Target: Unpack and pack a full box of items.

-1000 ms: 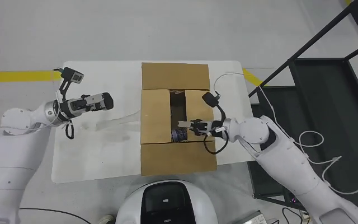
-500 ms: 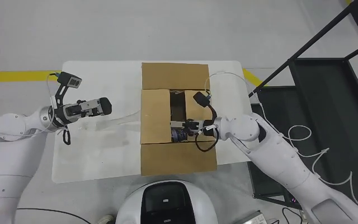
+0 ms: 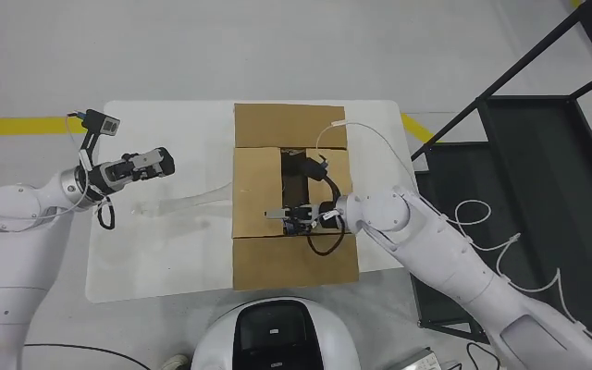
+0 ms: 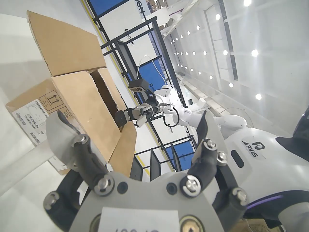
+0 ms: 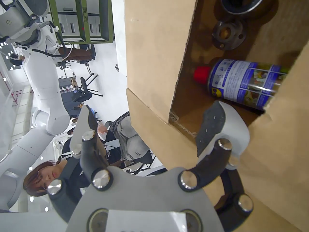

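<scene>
The right gripper [image 5: 149, 108], fingers spread and empty, is sliding leftward across the open brown cardboard box [image 3: 258, 185], above the blue red-capped spray can [image 5: 241, 83] lying inside. The left gripper [image 3: 163, 163], also spread, is retreating from the box.

Bright, even light across the white worktop [image 3: 157, 250] in the top view, with soft shadows only. In the left wrist view, ceiling lamps [image 4: 247, 1] flare at upper right and straight beams bend near the edges. In the right wrist view, the box [image 5: 154, 49] interior sits in deep shade.

Left gripper [image 4: 131, 125], right gripper [image 5: 149, 114]: fingers [image 5: 212, 119] apart.
</scene>
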{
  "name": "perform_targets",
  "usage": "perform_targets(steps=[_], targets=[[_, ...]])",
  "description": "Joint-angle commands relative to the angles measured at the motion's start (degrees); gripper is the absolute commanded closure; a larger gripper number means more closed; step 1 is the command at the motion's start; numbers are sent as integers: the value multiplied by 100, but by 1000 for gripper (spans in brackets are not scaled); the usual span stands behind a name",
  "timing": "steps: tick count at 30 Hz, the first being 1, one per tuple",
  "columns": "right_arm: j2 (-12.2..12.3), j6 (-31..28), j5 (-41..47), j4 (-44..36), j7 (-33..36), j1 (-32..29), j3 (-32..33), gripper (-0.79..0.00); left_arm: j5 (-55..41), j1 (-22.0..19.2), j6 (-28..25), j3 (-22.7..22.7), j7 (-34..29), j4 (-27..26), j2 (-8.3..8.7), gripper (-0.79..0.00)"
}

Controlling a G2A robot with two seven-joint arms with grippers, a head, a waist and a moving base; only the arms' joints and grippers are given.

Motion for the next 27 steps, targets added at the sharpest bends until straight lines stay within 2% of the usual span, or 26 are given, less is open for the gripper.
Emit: perform_targets(steps=[1, 3, 8, 14, 19, 27], targets=[[-71, -212, 246, 270, 46, 124, -72, -785, -10, -38, -10, 14, -31, 78, -10, -785], [-164, -550, 709, 505, 227, 225, -163, -785, -2, -76, -19, 40, -48, 143, -24, -785], [-398, -1540, 2223, 1345, 1182, 538, -277, -785, -67, -130, -127, 41, -7, 240, -54, -785], [-625, -1950, 2521, 1660, 1599, 952, -517, -785, -137, -175, -361, -247, -1, 183, -24, -785], [-965, -1859, 2352, 1713, 1240, 1416, -1059, -785, -428, -95, -474, -630, 51, -19, 24, -785], [-1759, -1689, 1715, 2196, 242, 2153, -2154, -785, -880, 306, -569, -1094, 114, -393, 69, -785]])
